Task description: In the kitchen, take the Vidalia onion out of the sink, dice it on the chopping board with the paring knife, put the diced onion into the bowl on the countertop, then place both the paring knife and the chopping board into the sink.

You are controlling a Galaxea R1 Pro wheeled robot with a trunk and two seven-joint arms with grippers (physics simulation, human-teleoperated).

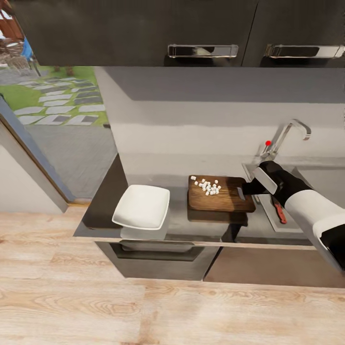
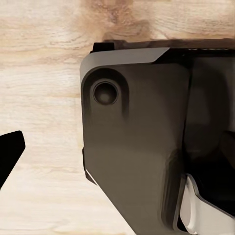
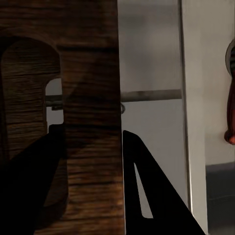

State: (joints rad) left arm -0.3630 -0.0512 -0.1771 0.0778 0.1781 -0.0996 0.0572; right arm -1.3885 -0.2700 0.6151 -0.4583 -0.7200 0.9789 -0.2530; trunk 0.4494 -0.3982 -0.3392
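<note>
The board (image 1: 218,195) is held up above the bench (image 1: 103,201), between the bowl (image 1: 142,207) and the sink (image 1: 287,211), and my right gripper (image 1: 245,190) is at its sink-side end, right by the slot-shaped handle hole. In the right wrist view the board (image 3: 88,98) fills the space between my two dark fingers (image 3: 147,191): one finger sits just off the board's edge, the other reaches in at the slot, so the jaws stand apart with the board's end strip between them.

The board is brown wood with clear grain and rounded corners. On it, toward the wall side, sits a loose cluster of tiny pale onion bits (image 1: 207,186), small cubes, some touching, a few apart at the cluster's edge.

The knife (image 1: 280,212) lies on the flat steel drainboard under my right forearm, red handle showing; in the right wrist view a bit of that red handle (image 3: 230,112) shows beyond a steel edge.

The bowl is white, shallow, squarish with rounded corners, well apart from the board, near the bench's front edge. The bench is smooth, grey and glossy. Behind the sink stands a chrome tap (image 1: 287,136) with a red dot.

My left gripper (image 2: 10,152) shows as one dark fingertip over pale wood-grain floor beside a grey robot body part; its state I cannot tell
</note>
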